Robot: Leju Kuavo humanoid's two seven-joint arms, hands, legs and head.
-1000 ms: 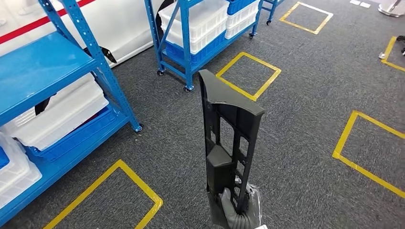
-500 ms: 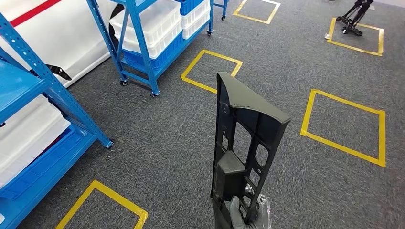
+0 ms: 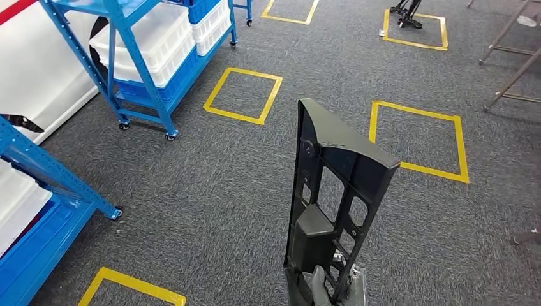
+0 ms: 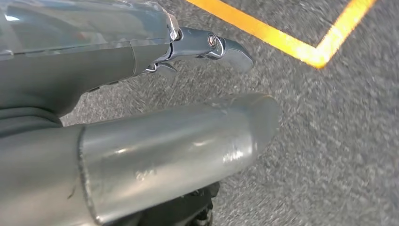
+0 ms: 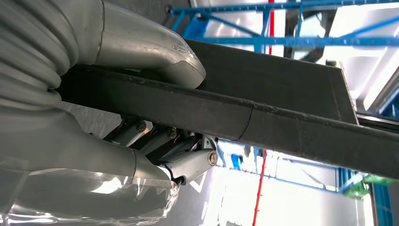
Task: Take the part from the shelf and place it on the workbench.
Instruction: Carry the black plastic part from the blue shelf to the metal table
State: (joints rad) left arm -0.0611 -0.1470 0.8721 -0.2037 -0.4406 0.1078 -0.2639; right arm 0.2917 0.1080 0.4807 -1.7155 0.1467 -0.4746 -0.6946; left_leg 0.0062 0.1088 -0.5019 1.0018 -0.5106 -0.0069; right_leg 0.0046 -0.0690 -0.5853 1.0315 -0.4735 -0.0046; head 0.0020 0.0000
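The part (image 3: 332, 185) is a long dark grey plastic frame with cut-out windows. It stands upright in front of me in the head view. My right hand (image 3: 326, 290) grips its lower end at the bottom edge of that view. In the right wrist view the grey thumb (image 5: 146, 47) lies over the part's edge (image 5: 282, 110) and the darker fingers (image 5: 164, 146) wrap under it. My left hand (image 4: 141, 122) hangs over the grey carpet with its thumb and a finger stretched out and nothing in it.
A wheeled blue shelf (image 3: 137, 64) with white bins (image 3: 153, 38) stands at upper left. A nearer blue shelf (image 3: 44, 172) is at the left edge. Yellow tape squares (image 3: 418, 140) mark the carpet. Metal legs (image 3: 510, 64) show at upper right.
The whole picture has shifted: the camera has turned, so shelves slid left and metal legs came in at right. The part stays upright in my right hand.
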